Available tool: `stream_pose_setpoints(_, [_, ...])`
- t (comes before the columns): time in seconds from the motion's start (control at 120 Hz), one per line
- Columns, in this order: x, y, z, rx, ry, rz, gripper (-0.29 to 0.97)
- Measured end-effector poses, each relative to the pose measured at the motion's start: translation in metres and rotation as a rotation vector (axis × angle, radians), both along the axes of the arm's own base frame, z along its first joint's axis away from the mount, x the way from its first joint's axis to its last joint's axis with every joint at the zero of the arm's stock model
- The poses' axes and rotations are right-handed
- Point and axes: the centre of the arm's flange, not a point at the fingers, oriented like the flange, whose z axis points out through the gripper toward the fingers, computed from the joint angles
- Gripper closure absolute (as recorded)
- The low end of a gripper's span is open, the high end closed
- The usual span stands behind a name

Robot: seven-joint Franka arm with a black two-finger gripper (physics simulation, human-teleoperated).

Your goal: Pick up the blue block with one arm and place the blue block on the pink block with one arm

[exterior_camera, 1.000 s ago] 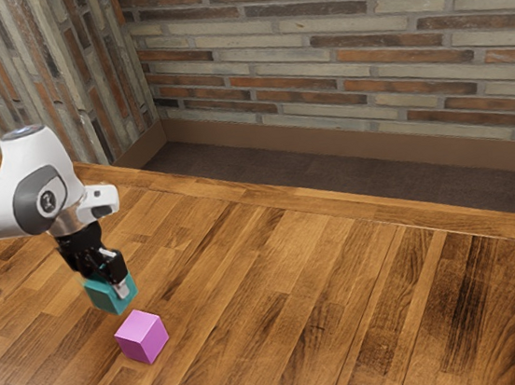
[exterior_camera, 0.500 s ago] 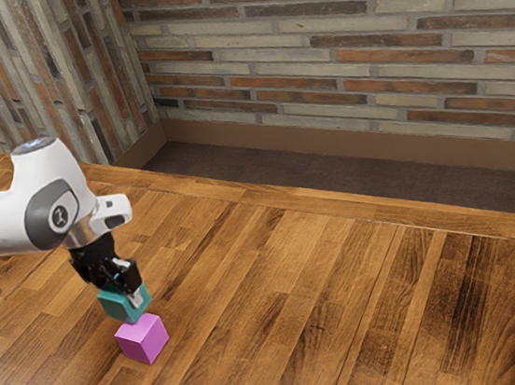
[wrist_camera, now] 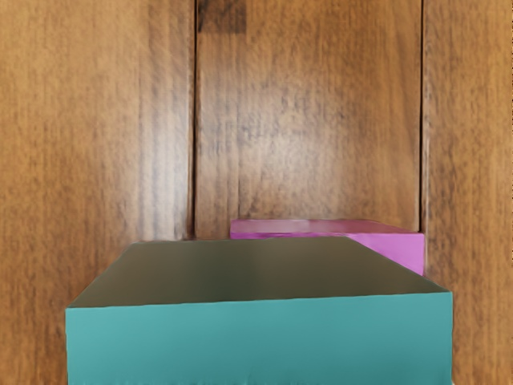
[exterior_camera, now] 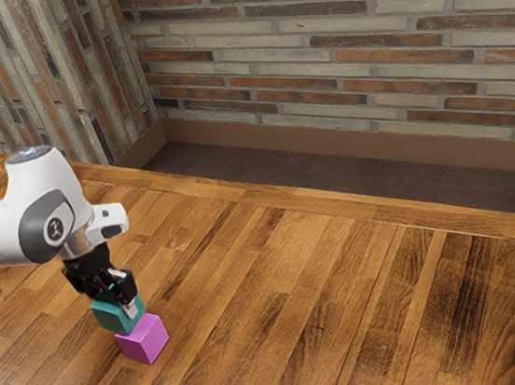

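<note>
In the exterior view's lower left, the end effector (exterior_camera: 117,300) is clamped on the blue block (exterior_camera: 117,315) just over the pink block (exterior_camera: 144,339) but off-centre toward its left edge, so releasing here may tip it onto the counter (exterior_camera: 348,313).

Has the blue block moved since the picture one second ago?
Yes. The blue block came down, closer to the pink block, which stayed in place.

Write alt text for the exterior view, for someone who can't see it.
A white robot arm with a black gripper holds a blue block just over a pink block, offset toward the exterior view's left, on a wooden table. A brick wall stands behind.
</note>
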Motion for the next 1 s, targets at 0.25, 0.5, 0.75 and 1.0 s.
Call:
stream_pose_setpoints(0.25, [-0.002, -0.014, 0.001, -0.002, -0.001, -0.005, 0.33])
stream_pose_setpoints(0.5, [-0.003, -0.023, 0.001, -0.009, -0.003, 0.000, 0.33])
stream_pose_setpoints(0.75, [-0.006, -0.025, 0.002, -0.005, -0.005, 0.007, 0.33])
stream_pose_setpoints(1.0, [-0.006, -0.027, 0.001, -0.009, -0.004, 0.006, 0.23])
